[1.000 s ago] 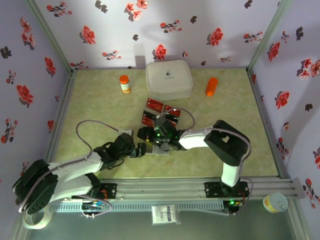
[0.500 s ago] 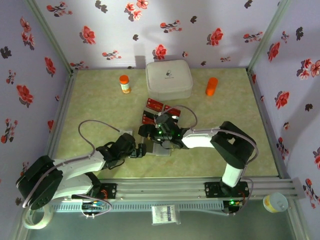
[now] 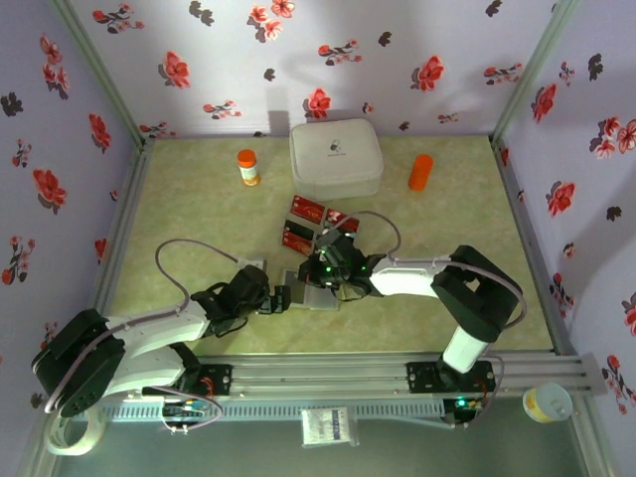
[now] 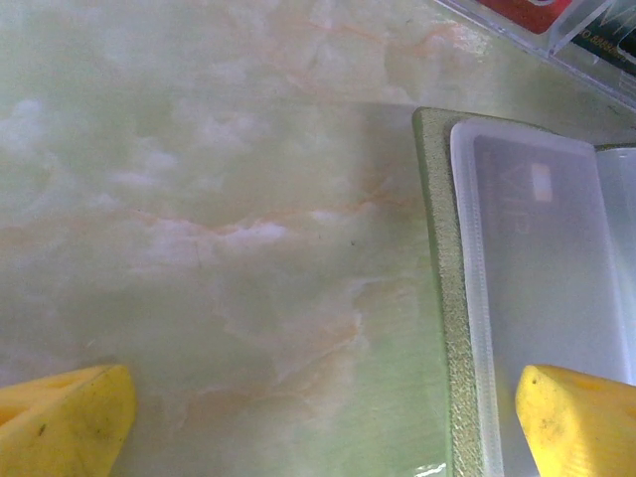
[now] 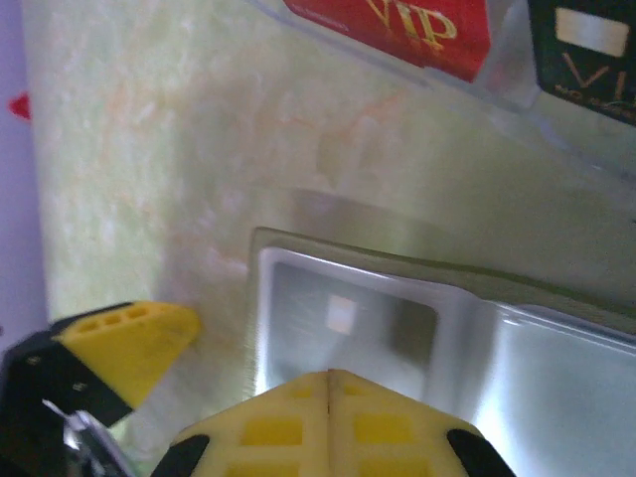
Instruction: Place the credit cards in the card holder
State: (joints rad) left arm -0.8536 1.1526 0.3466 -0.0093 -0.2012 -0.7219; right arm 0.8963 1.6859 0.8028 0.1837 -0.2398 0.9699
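Observation:
The card holder (image 3: 314, 294) lies open on the table between my two grippers, with an olive-green rim (image 4: 441, 298) and pale sleeves inside. A dark card (image 5: 353, 320) sits under the clear sleeve and is also visible as the card (image 4: 542, 248). My right gripper (image 5: 329, 382) hovers over the holder's near edge, its yellow fingers pressed together with nothing between them. My left gripper (image 4: 318, 427) is open at the holder's left edge, one fingertip (image 4: 576, 422) over the sleeve. Credit cards (image 3: 301, 223) in a clear plastic tray lie just beyond, among them a red VIP card (image 5: 397, 25) and a black one (image 5: 586, 45).
A large white rounded case (image 3: 336, 157) stands at the back centre. A small bottle with an orange cap (image 3: 247, 166) is to its left and an orange cylinder (image 3: 421, 171) to its right. Floral walls enclose the table on three sides.
My right gripper has closed its fingers and its arm has shifted slightly right over the holder. The left gripper stayed open.

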